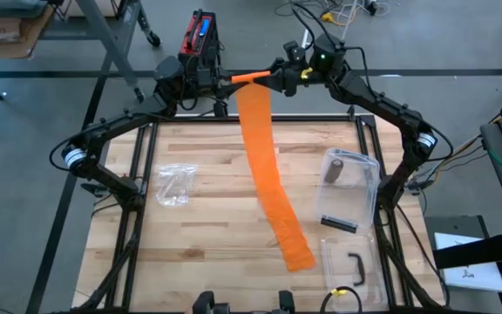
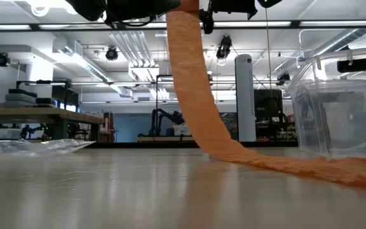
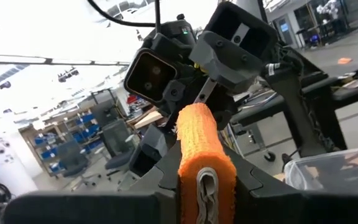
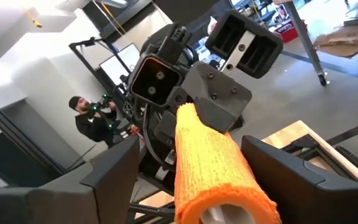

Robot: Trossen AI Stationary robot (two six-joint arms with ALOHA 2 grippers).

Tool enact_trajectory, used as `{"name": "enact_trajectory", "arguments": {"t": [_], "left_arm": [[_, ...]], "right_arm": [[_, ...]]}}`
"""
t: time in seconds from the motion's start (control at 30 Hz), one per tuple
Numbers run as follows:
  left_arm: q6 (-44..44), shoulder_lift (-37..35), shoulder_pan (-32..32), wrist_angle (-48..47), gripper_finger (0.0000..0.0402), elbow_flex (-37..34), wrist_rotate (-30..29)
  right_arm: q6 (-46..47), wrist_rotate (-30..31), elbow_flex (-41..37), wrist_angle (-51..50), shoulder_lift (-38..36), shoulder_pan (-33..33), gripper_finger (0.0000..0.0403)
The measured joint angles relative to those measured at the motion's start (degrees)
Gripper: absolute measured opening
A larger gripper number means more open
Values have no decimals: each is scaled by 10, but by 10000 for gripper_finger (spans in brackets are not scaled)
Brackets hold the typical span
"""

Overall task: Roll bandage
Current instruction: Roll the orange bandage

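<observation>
An orange bandage is partly wound into a roll (image 1: 251,78) that is held level, high above the table's far edge, between my two grippers. Its loose strip (image 1: 264,157) hangs down from the roll. The strip's lower length (image 2: 335,168) lies on the wooden table (image 1: 207,235) and ends near the front right (image 1: 296,255). My left gripper (image 1: 225,80) is shut on the roll's left end. My right gripper (image 1: 277,77) faces it, open, with a finger on either side of the roll's other end (image 4: 213,168). My left gripper (image 3: 207,186) pinches the roll's end (image 3: 207,177) between its two fingers, coming level from the table's left, along the roll. The roll sticks out level toward the right gripper, lifted clear, with the strip hanging slack below it. My right gripper (image 4: 210,186) stands around the roll's other end; I cannot tell whether a finger (image 4: 284,174) touches it.
A clear plastic bag (image 1: 174,183) lies at the table's left. A clear plastic box (image 1: 353,187) holding dark items stands at the right, with a black hooked tool (image 1: 356,266) in front of it. A red-black device (image 1: 200,35) sits beyond the far edge. A person (image 4: 92,118) stands behind.
</observation>
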Motion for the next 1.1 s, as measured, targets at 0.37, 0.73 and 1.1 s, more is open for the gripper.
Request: {"name": "enact_trajectory", "arguments": {"t": [0.37,0.73,1.1], "left_arm": [[49,0,-3,8,52,0,-4],[51,0,-4,16,52,0,-10],[103,0,-4,7,52,0,-6]], "right_arm": [[6,-3,0,-1,0,0,274],[-4,-6,0,-17,0,1,257],[3,-4,0,-17,0,0,253]]}}
